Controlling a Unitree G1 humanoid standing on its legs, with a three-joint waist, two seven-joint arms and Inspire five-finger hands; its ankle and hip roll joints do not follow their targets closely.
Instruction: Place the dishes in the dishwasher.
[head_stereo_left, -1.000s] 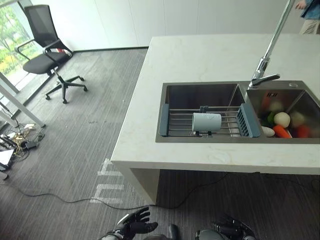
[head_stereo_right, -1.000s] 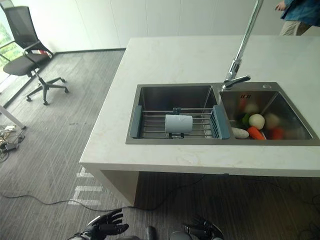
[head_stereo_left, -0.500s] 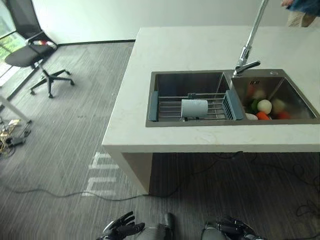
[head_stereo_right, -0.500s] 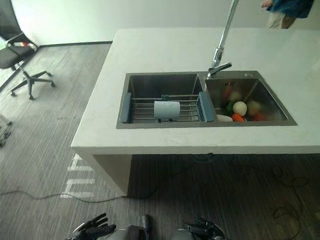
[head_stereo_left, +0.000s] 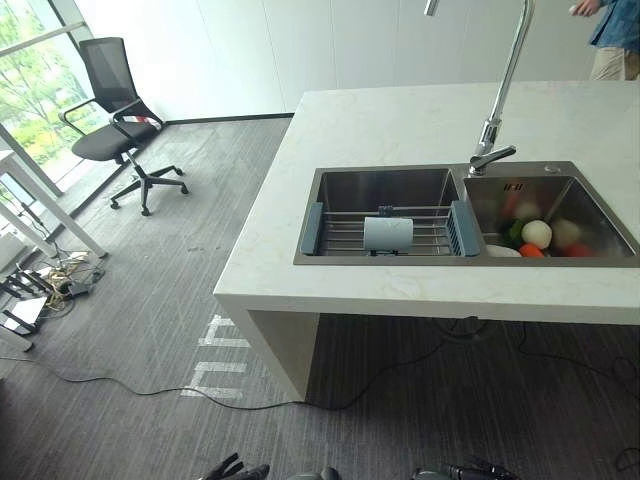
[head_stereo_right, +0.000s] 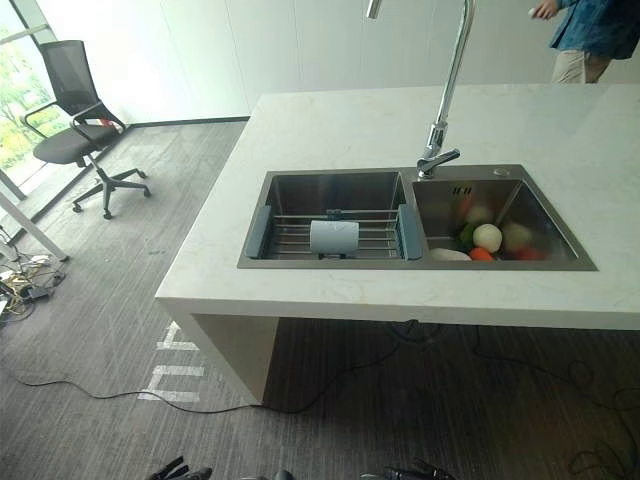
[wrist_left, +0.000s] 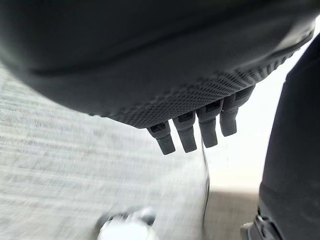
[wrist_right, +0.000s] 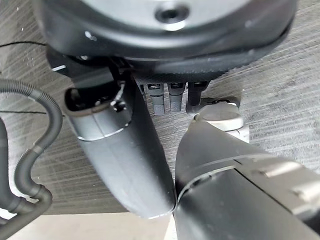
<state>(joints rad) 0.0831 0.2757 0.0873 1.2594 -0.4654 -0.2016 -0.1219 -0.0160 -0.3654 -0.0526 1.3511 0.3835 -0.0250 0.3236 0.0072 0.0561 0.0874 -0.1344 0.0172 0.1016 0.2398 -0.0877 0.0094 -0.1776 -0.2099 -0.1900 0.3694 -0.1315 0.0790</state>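
Overhead, saw pale countertop (head_stereo_left: 420, 125), double sink (head_stereo_left: 400, 185), office chair (head_stereo_left: 115, 105); camera shifted; both hands (wrist_left: 195, 127) (wrist_right: 170, 97) hung relaxed, empty.

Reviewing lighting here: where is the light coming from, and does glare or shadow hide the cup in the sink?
Left eye view: daylight comes from the window behind the office chair; the cup on the sink rack is evenly lit, without glare; the floor under the counter lies in shadow. Left wrist view: a washed-out bright patch shows beyond the left robot hand.
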